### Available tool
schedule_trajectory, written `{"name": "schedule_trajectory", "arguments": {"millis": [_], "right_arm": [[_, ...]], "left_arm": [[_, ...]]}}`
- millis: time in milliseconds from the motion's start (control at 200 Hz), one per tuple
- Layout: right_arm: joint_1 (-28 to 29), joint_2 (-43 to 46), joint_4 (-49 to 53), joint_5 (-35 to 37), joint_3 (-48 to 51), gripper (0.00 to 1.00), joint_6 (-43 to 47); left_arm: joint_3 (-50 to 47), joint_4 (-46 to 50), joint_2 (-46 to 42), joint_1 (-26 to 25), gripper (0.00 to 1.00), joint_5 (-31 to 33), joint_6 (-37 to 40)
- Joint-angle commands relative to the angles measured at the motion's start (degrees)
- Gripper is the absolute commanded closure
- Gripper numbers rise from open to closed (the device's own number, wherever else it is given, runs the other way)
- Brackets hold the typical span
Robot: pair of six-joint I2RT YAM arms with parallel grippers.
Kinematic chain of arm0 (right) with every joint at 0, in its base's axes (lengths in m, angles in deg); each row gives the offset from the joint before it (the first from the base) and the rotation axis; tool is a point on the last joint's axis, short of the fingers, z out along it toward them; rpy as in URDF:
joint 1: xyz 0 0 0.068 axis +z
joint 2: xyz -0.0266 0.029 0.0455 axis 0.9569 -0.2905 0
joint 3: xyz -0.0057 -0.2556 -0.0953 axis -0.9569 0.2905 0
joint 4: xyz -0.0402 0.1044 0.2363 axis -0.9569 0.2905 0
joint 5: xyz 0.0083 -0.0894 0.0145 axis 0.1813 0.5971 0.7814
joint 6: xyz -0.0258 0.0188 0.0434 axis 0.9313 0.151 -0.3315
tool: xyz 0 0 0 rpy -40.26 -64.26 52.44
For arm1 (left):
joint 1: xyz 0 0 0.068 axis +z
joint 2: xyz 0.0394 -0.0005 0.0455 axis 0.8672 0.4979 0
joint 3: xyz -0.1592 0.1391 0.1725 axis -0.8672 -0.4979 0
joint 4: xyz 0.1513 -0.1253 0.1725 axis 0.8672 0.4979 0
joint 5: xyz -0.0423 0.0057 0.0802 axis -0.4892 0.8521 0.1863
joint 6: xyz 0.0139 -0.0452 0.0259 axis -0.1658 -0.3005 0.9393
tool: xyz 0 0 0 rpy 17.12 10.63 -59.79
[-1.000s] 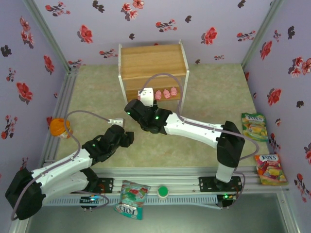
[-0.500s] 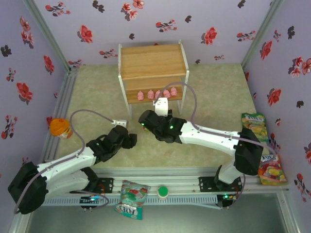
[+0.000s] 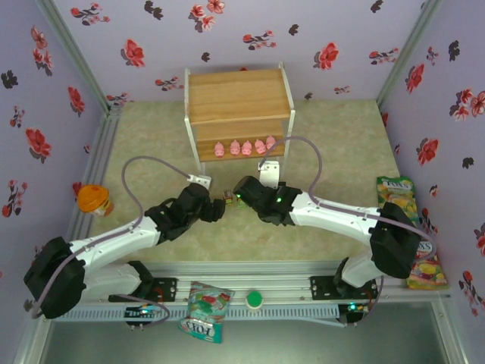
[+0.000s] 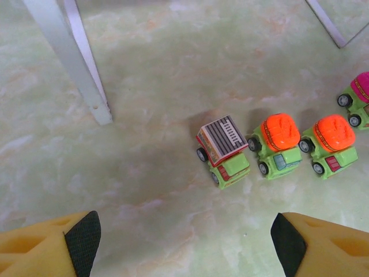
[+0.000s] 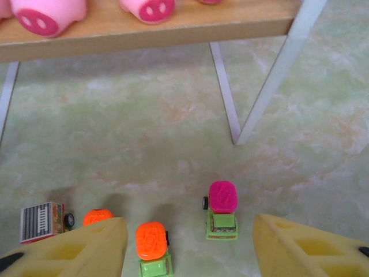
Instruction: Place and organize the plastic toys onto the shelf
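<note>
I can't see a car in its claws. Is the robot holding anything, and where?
Nothing is held. The left gripper and right gripper stand open above the toy cars.

The shelf has pale, matt wooden boards with visible grain on a smooth, white-painted metal frame. The cars are shiny moulded plastic (orange tops grooved). The pigs are smooth, perhaps rubbery. The table is a marbled, faintly glossy sheet.

Five pigs line the shelf (four cars stand on the table).
</note>
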Motion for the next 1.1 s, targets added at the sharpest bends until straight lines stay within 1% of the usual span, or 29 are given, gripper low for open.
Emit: {"name": "schedule_trajectory", "arguments": {"millis": [0, 80, 305, 505, 830, 1000, 1095], "right_arm": [[-0.9, 0.83, 1.41, -1.6, 1.55, 0.38, -2.42], [-1.71, 0.62, 1.54, -2.41, 2.49, 0.38, -3.0], [-5.09, -0.39, 1.48, -6.21, 4.7, 0.37, -4.04], [-6.55, -3.01, -0.47, -9.0, 5.55, 0.37, -4.41], [-8.16, -7.09, -1.91, -10.34, 5.5, 0.37, -4.35], [-9.36, -9.06, -3.93, -11.77, 5.39, 0.4, -3.28], [-9.99, -10.16, -4.41, -12.4, 4.78, 0.41, -2.56]], "left_arm": [[-0.45, -3.94, 1.14, -0.23, 0.16, -1.31, 2.07], [0.05, -3.6, 1.55, -0.29, 0.13, -1.83, 2.28], [-0.53, -3.98, 0.67, -0.21, 0.13, -1.9, 2.68], [-0.35, -4.3, 1.85, -0.23, 0.13, -2.14, 2.51], [-0.23, -4.12, 2.06, -0.18, 0.13, -2.21, 2.43], [-0.23, -4.17, 2.59, -0.18, 0.13, -2.14, 2.27], [-0.14, -4.17, 2.73, -0.25, 0.13, -2.21, 2.25]]}}
